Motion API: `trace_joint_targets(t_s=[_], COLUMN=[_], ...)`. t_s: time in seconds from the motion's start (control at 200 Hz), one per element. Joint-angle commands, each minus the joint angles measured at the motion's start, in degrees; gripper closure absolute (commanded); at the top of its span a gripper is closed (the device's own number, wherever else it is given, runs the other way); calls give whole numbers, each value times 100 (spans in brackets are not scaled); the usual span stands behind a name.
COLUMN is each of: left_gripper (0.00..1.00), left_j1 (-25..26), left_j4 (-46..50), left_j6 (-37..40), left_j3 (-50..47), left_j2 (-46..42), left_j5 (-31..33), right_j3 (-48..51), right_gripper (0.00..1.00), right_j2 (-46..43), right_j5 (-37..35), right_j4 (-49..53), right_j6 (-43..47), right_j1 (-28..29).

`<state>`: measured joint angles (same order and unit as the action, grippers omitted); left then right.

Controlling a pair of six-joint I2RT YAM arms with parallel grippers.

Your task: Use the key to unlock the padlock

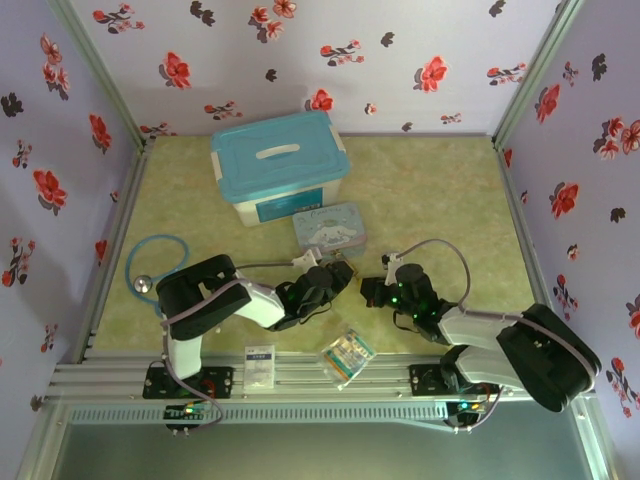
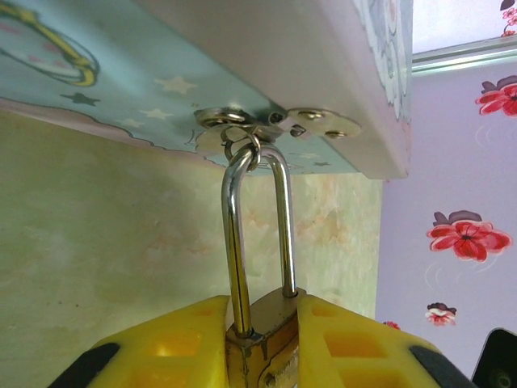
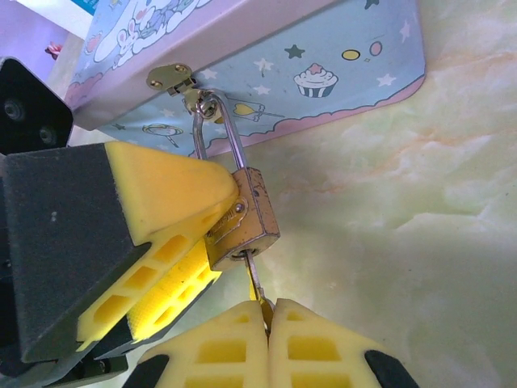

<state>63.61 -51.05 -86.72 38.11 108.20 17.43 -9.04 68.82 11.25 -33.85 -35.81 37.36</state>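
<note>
Between the yellow pads of the left pincer point(image 2: 263, 319): the padlock point(image 3: 247, 217), brass body clamped from both sides. Its shackle point(image 2: 257, 218) points away from that pincer. From the left wrist view I read both shackle legs as seated in the body. The loop passes through the hasp point(image 2: 271, 123) on the edge of the cartoon tin point(image 3: 266, 56), so the tin sits directly ahead of the left fingertips.

Right pincer point(image 3: 268, 317): pads pressed together on the key point(image 3: 254, 276). The thin blade runs from its fingertips straight into the bottom of the padlock. I can't tell how deep it goes. From above, the two pincers meet almost tip to tip, with the lock between them.

Surface: marbled yellow-green table top point(image 1: 440, 190), matte. The tin lies on it just beyond both pincers. Further beyond the tin is a white bin with a blue lid point(image 1: 280, 160), near the back wall. Off to the left of the left pincer, past its arm, a stethoscope point(image 1: 150, 262) with blue tubing lies on the table. Behind both pincers, at the arm bases, is an aluminium rail point(image 1: 330, 378) with a white card point(image 1: 259, 362) and a clear packet point(image 1: 347, 357) lying on it.

Room: I see walls on three sides in lilac wallpaper point(image 1: 400, 40) with red and dark flowers, and metal posts in the corners.
</note>
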Motion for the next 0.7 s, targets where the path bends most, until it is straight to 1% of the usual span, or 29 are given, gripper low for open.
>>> trace_joint_targets(t_s=[0.0, 0.17, 0.295, 0.375, 0.465, 0.695], left_gripper=[100, 100, 100, 100, 100, 100], left_j1=[81, 97, 93, 91, 96, 90], left_j4=[-502, -633, -818, -910, -1042, -1194], left_j6=[-149, -111, -126, -151, -161, -144], left_j3=[118, 101, 44, -13, -79, -152], left_j2=[176, 182, 195, 201, 242, 280], left_j5=[-81, -83, -82, -82, -82, -139], right_j3=[1, -204, -210, -127, -116, -241], right_gripper=[100, 100, 100, 100, 100, 100], right_j2=[69, 489, 849, 1016, 1185, 1087], right_j5=[171, 714, 920, 1056, 1278, 2012], right_j4=[-427, -807, -1294, -1712, -1889, -1279], right_j6=[-80, -557, -1003, -1168, -1239, -998], right_j1=[-49, -133, -146, -211, -353, -874])
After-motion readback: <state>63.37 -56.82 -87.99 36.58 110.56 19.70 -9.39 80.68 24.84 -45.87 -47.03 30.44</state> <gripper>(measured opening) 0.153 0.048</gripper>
